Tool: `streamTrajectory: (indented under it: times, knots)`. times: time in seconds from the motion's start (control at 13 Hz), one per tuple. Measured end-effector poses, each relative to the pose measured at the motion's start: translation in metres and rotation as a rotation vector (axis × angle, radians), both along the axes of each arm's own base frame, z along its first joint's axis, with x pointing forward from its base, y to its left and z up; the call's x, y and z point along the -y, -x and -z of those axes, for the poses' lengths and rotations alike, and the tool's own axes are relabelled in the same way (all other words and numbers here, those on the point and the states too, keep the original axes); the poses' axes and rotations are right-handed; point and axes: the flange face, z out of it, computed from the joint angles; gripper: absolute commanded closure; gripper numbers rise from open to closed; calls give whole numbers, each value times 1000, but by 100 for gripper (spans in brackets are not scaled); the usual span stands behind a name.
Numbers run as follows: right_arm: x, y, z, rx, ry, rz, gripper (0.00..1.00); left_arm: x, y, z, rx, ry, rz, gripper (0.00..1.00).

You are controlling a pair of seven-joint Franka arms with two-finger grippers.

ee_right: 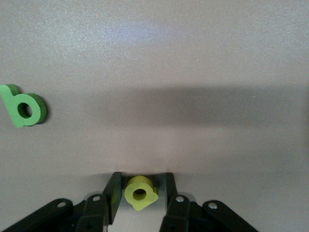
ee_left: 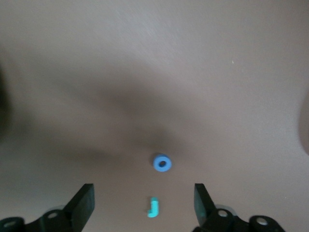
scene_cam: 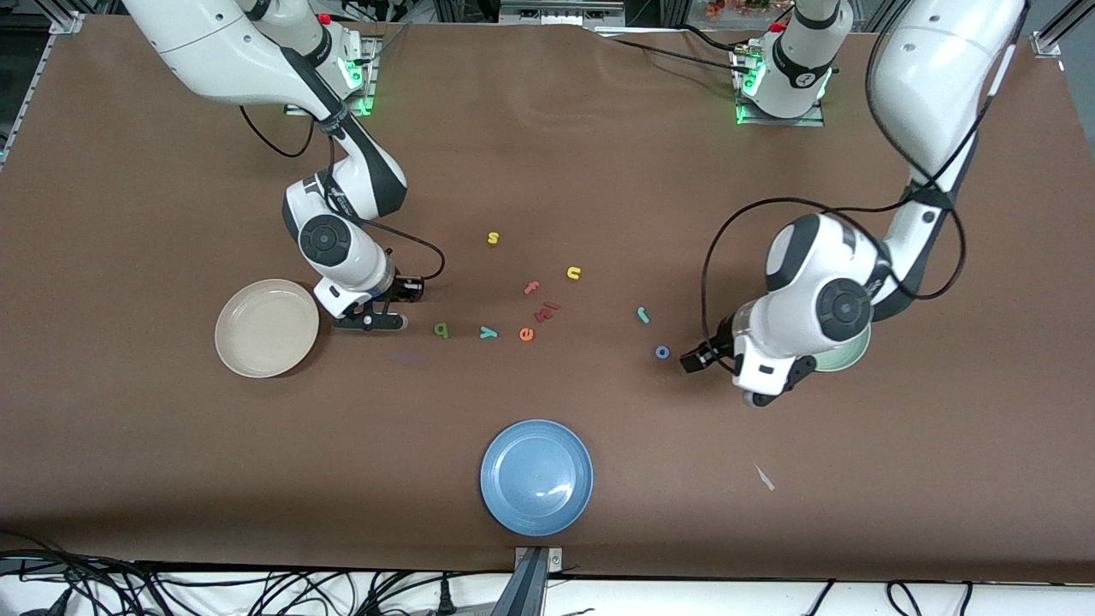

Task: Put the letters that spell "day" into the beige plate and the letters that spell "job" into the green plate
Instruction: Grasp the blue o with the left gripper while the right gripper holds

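Right wrist view shows the right tool (ee_right: 140, 192) closing on the yellow d (ee_right: 140, 192); the left tool (ee_left: 145, 203) stands apart over the surface (ee_left: 193, 72).

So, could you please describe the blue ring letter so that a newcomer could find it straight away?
Start at the green plate, half hidden under the left arm. The left tool, open, sits just beside the blue ring on the table. It is the only round, closed letter there; the teal hook next to it lies farther from the front camera.
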Motion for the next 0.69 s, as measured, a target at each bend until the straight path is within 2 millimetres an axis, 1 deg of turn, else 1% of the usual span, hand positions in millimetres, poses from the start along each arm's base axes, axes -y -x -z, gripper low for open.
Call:
streamTrajectory:
  times: [0.23, 0.31, 0.38, 0.46, 0.54, 0.69]
  knots:
    - [0, 0, 0, 0, 0, 1, 63, 33, 8, 42, -40, -90, -79, 1]
    - [0, 0, 0, 0, 0, 1, 64, 43, 9, 53, -41, -111, -88, 1]
    - [0, 0, 0, 0, 0, 1, 66, 50, 9, 58, -37, -117, -93, 2]
    - [0, 0, 0, 0, 0, 1, 68, 54, 6, 61, -25, -113, -104, 7]
    - [0, 0, 0, 1, 0, 2, 68, 55, 3, 63, -17, -109, -118, 8]
    - [0, 0, -1, 1, 0, 2, 69, 53, 1, 72, -13, -108, -133, 15]
